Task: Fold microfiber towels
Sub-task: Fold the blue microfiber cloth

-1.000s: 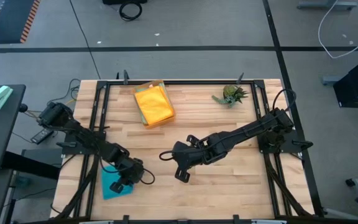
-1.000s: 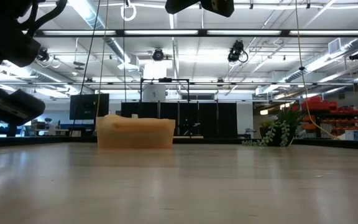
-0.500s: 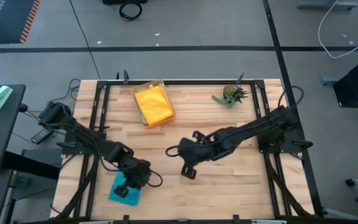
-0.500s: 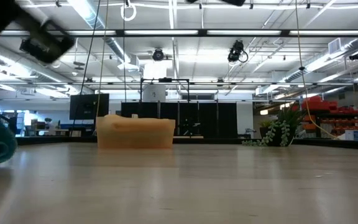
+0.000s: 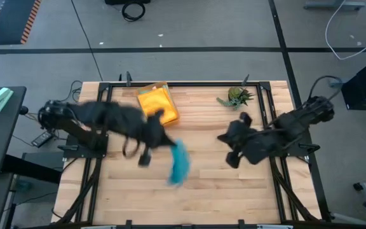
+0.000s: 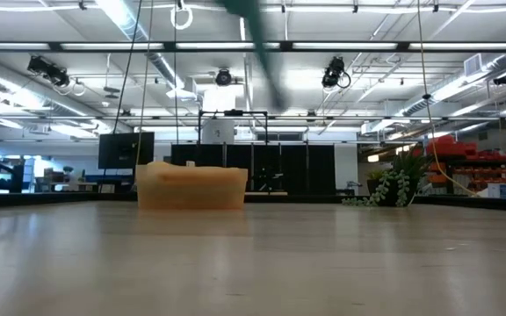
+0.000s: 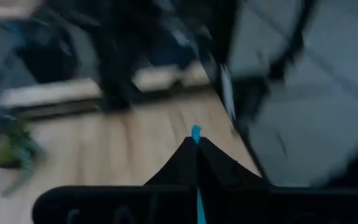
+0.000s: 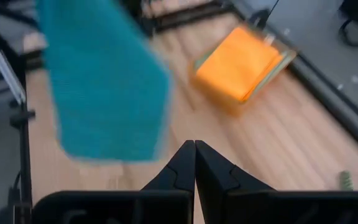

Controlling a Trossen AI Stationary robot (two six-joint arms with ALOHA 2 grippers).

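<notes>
The wooden table [image 5: 234, 191] spreads under me, and my left arm reaches across its middle. The teal towel [image 5: 179, 161] hangs from my left gripper [image 5: 164, 137], draped long and narrow above the boards, well clear of the surface, near the table's centre. From my right wrist that teal towel [image 8: 102, 81] shows as a broad, soft, fuzzy sheet with a loose lower edge, all one plain colour. My left fingers are clamped tight on it; a thin teal sliver pokes out between the tips in my left wrist view. In the tray sits a neat folded stack, yellow-orange on top. My right gripper [image 5: 232, 147] is clenched on nothing, off to the right side of the table. The small green plant [image 5: 236, 97] stands near the far edge.
</notes>
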